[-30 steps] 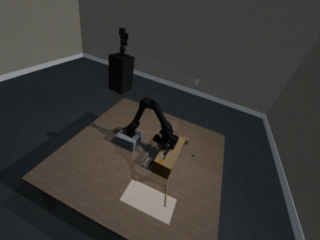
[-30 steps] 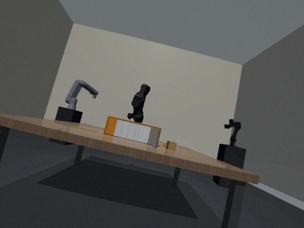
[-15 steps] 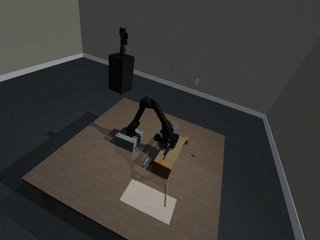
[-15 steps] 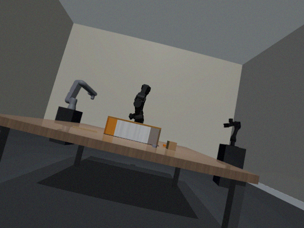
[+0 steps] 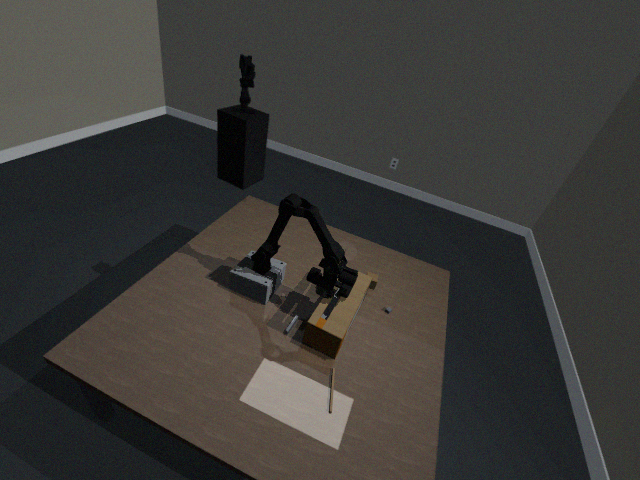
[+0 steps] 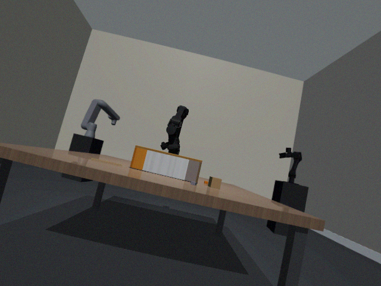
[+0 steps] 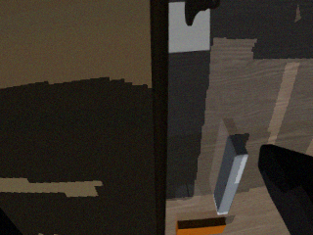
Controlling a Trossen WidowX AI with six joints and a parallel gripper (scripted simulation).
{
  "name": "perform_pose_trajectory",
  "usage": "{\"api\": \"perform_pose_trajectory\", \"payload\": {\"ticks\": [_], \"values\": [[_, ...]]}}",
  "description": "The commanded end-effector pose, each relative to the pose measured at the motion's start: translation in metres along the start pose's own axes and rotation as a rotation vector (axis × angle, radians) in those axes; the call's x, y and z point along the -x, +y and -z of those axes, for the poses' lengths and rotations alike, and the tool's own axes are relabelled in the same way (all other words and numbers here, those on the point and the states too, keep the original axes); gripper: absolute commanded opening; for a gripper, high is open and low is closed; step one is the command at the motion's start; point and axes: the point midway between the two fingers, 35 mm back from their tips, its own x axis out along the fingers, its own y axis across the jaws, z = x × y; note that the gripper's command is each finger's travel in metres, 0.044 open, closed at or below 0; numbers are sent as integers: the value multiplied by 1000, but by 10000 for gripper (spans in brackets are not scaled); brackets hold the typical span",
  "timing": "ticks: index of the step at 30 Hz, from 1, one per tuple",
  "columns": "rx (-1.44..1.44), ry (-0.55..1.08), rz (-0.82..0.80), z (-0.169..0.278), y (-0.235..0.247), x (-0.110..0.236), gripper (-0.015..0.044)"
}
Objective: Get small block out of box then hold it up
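Grey and cream walls (image 6: 184,101), dark floor (image 5: 103,170), white baseboard (image 5: 563,330), seemingly dim light

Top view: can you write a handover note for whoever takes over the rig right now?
Gripper: open, empty, low over the box near its far end.
Block: a small grey piece lies on the table past the box, apart from it. It is probably not the block, but too small to be sure.
Done: the block does not seem to be out of the box yet, but the box stands upright.
Left: get the block out of the box, grip it from the table, lift it and hold it steady well away from the box.
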Motion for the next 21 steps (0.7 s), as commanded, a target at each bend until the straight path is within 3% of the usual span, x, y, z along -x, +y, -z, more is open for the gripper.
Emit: {"api": "perform_pose_trajectory", "payload": {"ticks": [1,21], "values": [[-2,3,0,4,0,-1,400],[-2,6,0,23,0,-8,400]]}}
